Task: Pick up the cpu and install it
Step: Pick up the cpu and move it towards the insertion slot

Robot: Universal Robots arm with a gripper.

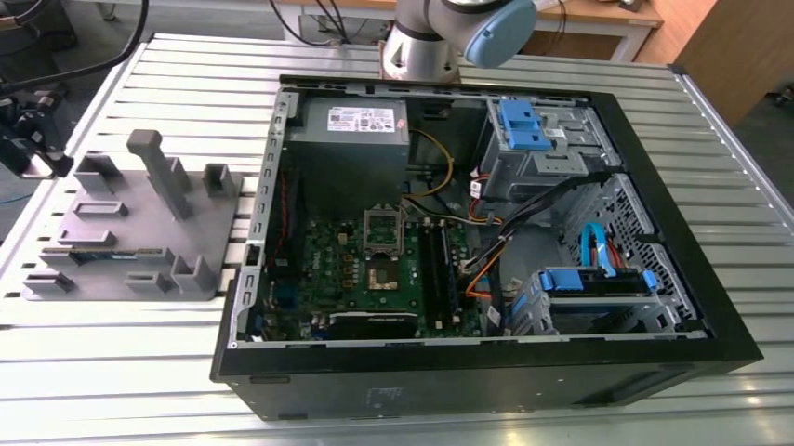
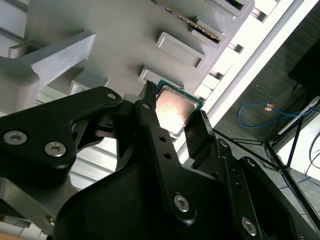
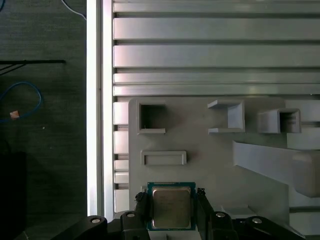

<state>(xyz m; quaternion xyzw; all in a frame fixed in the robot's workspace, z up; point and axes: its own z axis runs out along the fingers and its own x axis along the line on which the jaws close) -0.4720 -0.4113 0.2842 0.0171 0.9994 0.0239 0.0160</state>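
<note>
fingertips (image 3: pixel 141 204) of the gripper (image 3: pixel 171 196) are pinched onto two opposite edges of the cpu (image 3: pixel 171 210), which sits between them with its silver top facing the first wrist view. it looks raised clear of the grey tray (image 3: pixel 215 165) behind it, though the gap cannot be judged. the tray lies on the slatted table (image 1: pixel 694 139), to the exterior view's left of the open computer case (image 1: pixel 496 372). the green motherboard (image 1: pixel 429 283) and its socket (image 1: pixel 378 271) are well apart from the tray. the hold is on thin edges only, so the likely trouble is the chip tilting or twisting between the pads in transit. it would then meet the socket askew and could damage the contacts. loose cables (image 1: pixel 496 251) beside the board could also snag.
</note>
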